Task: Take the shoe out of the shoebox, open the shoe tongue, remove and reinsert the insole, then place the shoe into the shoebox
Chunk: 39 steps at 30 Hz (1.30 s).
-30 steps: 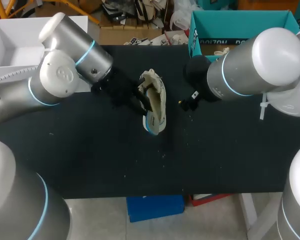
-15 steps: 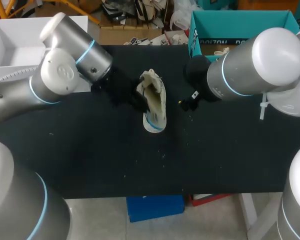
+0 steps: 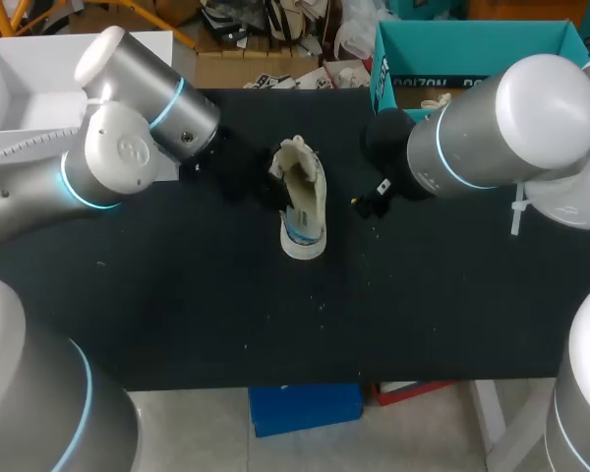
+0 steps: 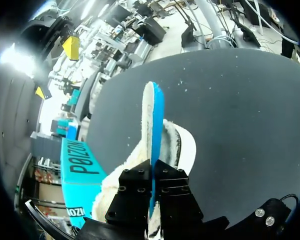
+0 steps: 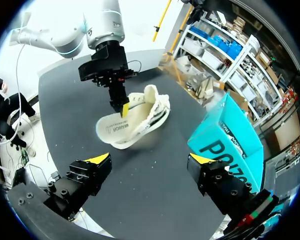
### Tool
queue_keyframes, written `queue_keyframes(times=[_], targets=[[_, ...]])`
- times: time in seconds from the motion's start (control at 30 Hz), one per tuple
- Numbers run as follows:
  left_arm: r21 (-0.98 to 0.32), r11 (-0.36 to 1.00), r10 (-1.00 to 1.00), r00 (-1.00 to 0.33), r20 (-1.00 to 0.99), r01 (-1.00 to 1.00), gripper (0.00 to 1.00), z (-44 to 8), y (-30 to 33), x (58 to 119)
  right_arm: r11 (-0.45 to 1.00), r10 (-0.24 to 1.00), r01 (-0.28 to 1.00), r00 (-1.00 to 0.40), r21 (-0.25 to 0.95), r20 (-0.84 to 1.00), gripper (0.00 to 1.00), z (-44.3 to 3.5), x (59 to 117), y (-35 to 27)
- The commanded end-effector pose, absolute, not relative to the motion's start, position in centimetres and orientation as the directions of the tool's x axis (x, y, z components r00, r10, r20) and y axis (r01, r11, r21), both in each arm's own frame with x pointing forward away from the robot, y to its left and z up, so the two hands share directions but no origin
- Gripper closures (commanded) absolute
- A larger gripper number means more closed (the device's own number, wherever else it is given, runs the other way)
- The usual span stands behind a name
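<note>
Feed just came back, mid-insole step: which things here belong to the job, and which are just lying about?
Job: shoe; insole, pinched in left gripper; teal shoebox; right gripper, open.
Lying about: pale specks on the table.

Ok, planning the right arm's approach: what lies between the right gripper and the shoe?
Nothing: the right wrist view shows only bare table between the open right gripper and the shoe.

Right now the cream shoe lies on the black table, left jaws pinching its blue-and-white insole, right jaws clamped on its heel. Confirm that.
Wrong on the right jaws: the right wrist view shows them open, clear of the cream shoe, holding nothing. The rest stands: the shoe lies on the black table, left jaws pinching its blue-and-white insole.
</note>
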<state>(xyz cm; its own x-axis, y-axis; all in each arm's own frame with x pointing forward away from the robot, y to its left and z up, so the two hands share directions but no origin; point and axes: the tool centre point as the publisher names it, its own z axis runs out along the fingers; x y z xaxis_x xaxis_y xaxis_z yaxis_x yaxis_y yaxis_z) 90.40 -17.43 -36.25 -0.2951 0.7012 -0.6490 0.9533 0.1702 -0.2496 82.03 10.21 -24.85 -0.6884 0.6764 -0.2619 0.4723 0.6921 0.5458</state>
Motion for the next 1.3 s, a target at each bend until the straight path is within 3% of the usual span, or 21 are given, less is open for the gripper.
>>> queue_keyframes(times=[0.03, 0.53, 0.63, 0.67, 0.7, 0.93, 0.97, 1.0, 1.1, 1.2, 1.3], targets=[[-0.244, 0.186, 0.703, -0.302, -0.643, 0.952, 1.00, -36.4, -17.8, 91.3, 0.691, 0.677, 0.472, -0.688, 0.547, -0.261, 0.00, -25.0, 82.0, 10.3], [-0.203, 0.264, 0.706, -0.332, -0.625, 0.943, 1.00, -36.3, -17.6, 93.0, 0.691, 0.677, 0.472, -0.688, 0.547, -0.261, 0.00, -25.0, 82.0, 10.3], [-0.214, 0.245, 0.702, -0.325, -0.634, 0.946, 0.47, -36.1, -17.6, 92.5, 0.691, 0.677, 0.472, -0.688, 0.547, -0.261, 0.00, -25.0, 82.0, 10.3], [-0.220, 0.236, 0.699, -0.322, -0.638, 0.947, 0.09, -36.0, -17.6, 92.2, 0.691, 0.677, 0.472, -0.688, 0.547, -0.261, 0.00, -25.0, 82.0, 10.3], [-0.222, 0.228, 0.698, -0.318, -0.641, 0.948, 0.00, -35.9, -17.6, 92.0, 0.691, 0.677, 0.472, -0.688, 0.547, -0.261, 0.00, -25.0, 82.0, 10.3], [-0.242, 0.178, 0.682, -0.296, -0.669, 0.954, 0.00, -35.3, -17.6, 90.2, 0.691, 0.677, 0.472, -0.688, 0.547, -0.261, 0.00, -25.0, 82.0, 10.3], [-0.248, 0.171, 0.679, -0.296, -0.671, 0.954, 0.05, -35.4, -17.7, 90.1, 0.691, 0.677, 0.472, -0.688, 0.547, -0.261, 0.00, -25.0, 82.0, 10.3], [-0.255, 0.162, 0.678, -0.295, -0.674, 0.953, 0.13, -35.4, -17.8, 89.9, 0.691, 0.677, 0.472, -0.688, 0.547, -0.261, 0.00, -25.0, 82.0, 10.3], [-0.263, 0.134, 0.688, -0.281, -0.670, 0.955, 0.50, -35.8, -18.3, 89.4, 0.691, 0.677, 0.472, -0.688, 0.547, -0.261, 0.00, -25.0, 82.0, 10.3], [-0.271, 0.114, 0.699, -0.271, -0.661, 0.956, 0.64, -36.2, -18.7, 89.0, 0.691, 0.677, 0.472, -0.688, 0.547, -0.261, 0.00, -25.0, 82.0, 10.3], [-0.275, 0.105, 0.705, -0.266, -0.657, 0.956, 0.93, -36.4, -18.9, 88.8, 0.691, 0.677, 0.472, -0.688, 0.547, -0.261, 0.00, -25.0, 82.0, 10.3]])
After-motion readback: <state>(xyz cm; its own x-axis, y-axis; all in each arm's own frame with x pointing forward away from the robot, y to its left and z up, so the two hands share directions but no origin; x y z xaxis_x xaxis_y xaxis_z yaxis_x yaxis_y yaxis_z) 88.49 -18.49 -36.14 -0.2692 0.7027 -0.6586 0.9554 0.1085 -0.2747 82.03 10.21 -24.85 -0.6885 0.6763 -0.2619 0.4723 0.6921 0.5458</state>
